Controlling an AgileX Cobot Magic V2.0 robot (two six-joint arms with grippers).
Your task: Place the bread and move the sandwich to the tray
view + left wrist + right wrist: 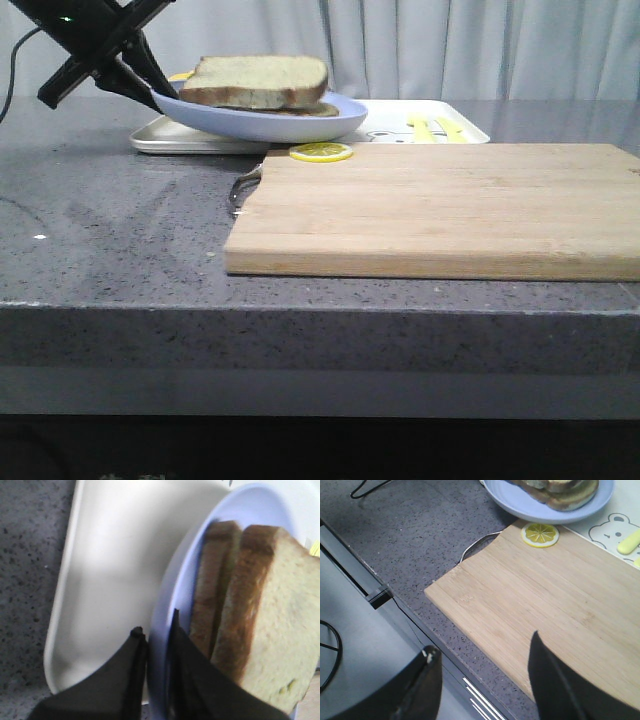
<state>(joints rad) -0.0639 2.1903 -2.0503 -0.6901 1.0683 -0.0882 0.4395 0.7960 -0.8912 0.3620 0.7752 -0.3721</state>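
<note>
— Nearest the camera, what is seen?

— Only the wooden cutting board (440,210), laid close to the counter's (110,250) front edge and reaching to its right side. A lemon slice (321,152) is set on the board's far left corner, and a metal loop handle (241,190) is seen at its left end.

— Where is the sandwich found?

— The sandwich (258,84) is carried on the light-blue plate (300,122), with the thick slice of bread (280,640) stacked on top. The plate is held above the left end of the white tray (190,140), toward the counter's far edge, and appears tilted, its right part still resting on the tray.

— How are the grippers held?

— The left gripper (156,645) is closed on the plate's rim, one finger on either side of it. The right gripper (485,680) is held with its fingers spread apart over the board's near edge, nothing between them.

— Can any writing be read?

— None can be read. A cartoon bear print (610,525) and yellow cutlery (435,127) are seen on the tray's right part.
</note>
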